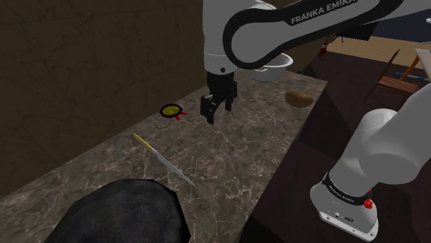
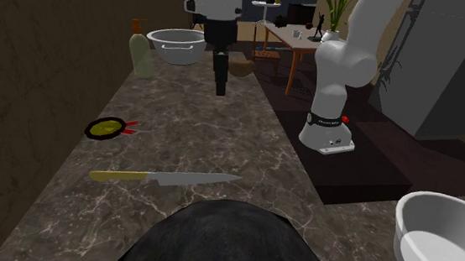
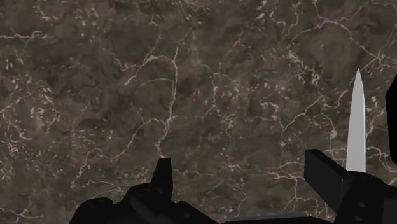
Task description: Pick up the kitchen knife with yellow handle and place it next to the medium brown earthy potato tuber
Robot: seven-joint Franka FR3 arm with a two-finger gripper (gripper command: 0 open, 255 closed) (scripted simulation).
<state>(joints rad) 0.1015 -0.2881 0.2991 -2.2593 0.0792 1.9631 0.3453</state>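
The knife (image 1: 164, 161) lies flat on the dark marble counter (image 1: 262, 131), its yellow handle (image 1: 143, 141) toward the wall and its grey blade pointing at the counter's front edge. In the second exterior view the knife (image 2: 165, 178) lies crosswise just beyond a black rounded mass. The brown potato (image 1: 300, 99) rests near the counter's far end, partly behind the arm as the potato (image 2: 242, 67) appears in the second exterior view. My gripper (image 1: 215, 110) hangs open over the counter between knife and potato, holding nothing. In the wrist view the blade tip (image 3: 356, 124) shows just beyond one finger (image 3: 326, 169).
A small yellow-green dish (image 1: 171, 110) with a red bit lies near the wall. A white bowl (image 1: 273, 67) and a bottle (image 2: 140, 50) stand at the far end. A black rounded mass (image 1: 121, 214) covers the near end. Another white bowl (image 2: 446, 241) sits off the counter.
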